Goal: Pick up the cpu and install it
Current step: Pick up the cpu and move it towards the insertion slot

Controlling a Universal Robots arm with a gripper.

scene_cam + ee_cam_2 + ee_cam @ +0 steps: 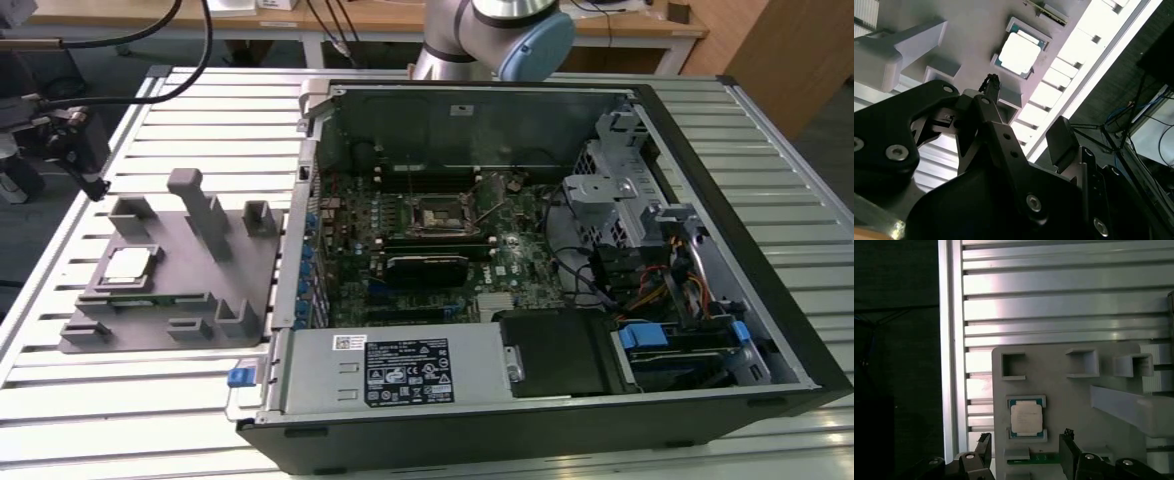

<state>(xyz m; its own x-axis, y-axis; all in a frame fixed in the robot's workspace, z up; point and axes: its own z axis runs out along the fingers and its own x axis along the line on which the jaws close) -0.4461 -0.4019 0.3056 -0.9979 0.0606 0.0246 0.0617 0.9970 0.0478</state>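
The cpu (1026, 418), a small square chip with a silvery top, lies flat in a pocket of the grey fixture tray (1079, 390). In the exterior view the cpu (130, 263) sits on the tray (200, 285), to the left of the open computer case. My gripper (1026, 436) hovers above the tray, open, off to one side of the chip, with nothing between its black fingers. In the second wrist view the gripper (1024, 102) is clear of the cpu (1018, 51). The black motherboard socket (441, 215) lies inside the case.
The open computer case (534, 260) takes up the middle and the exterior view's right of the slatted metal table (160, 400). Upright grey posts (200, 205) rise from the tray. A green strip (1030, 458) lies in the tray beside the cpu pocket. The table edge (949, 365) is close by.
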